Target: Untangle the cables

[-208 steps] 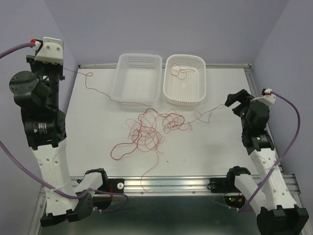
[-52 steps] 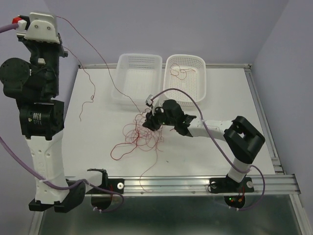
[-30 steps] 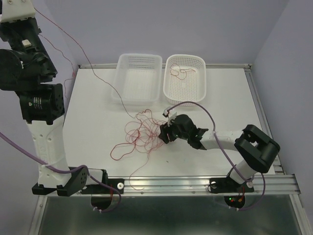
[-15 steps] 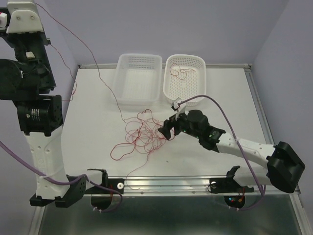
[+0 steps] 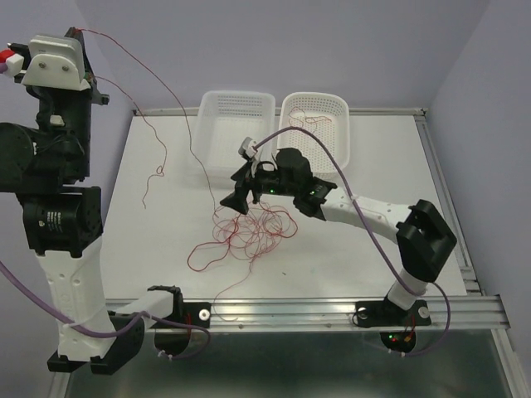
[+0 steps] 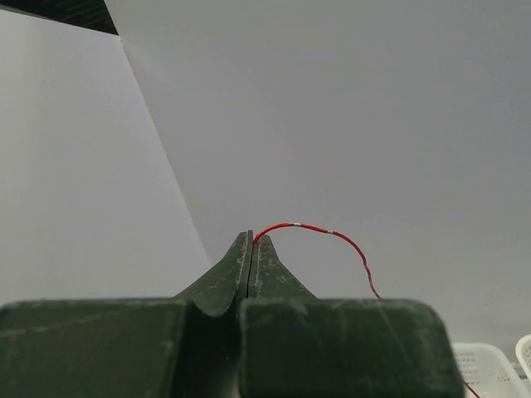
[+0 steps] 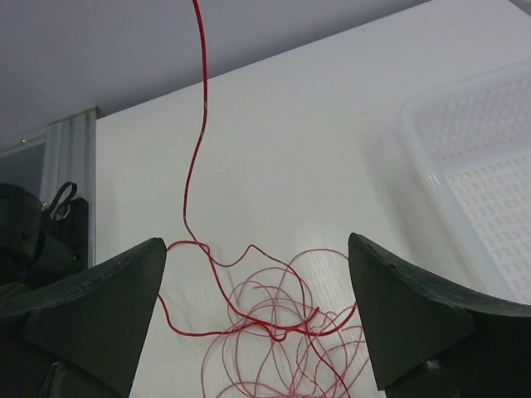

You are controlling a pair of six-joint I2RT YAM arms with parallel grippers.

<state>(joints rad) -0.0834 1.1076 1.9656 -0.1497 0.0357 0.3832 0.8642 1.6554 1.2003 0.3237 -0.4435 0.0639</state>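
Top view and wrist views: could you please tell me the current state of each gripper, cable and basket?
left gripper, shut on the held cable.
right gripper, open, over the tangle, holding nothing.
held cable, lifted, running down to the tangle.
tangle, knotted in a loose heap.
left basket, nothing seen inside.
right basket, one red cable inside.

The cables (image 5: 249,228) are hair-thin red wires, most of them lying in a loose knot of overlapping loops in the middle of the worktop (image 5: 382,191). One strand (image 6: 299,225) rises from the knot in a long arc to the left claw (image 6: 251,240), pinched at its tips. A tail (image 5: 236,290) trails toward the near edge. Another wire (image 5: 309,122) lies curled in the right-hand basket (image 5: 346,124).
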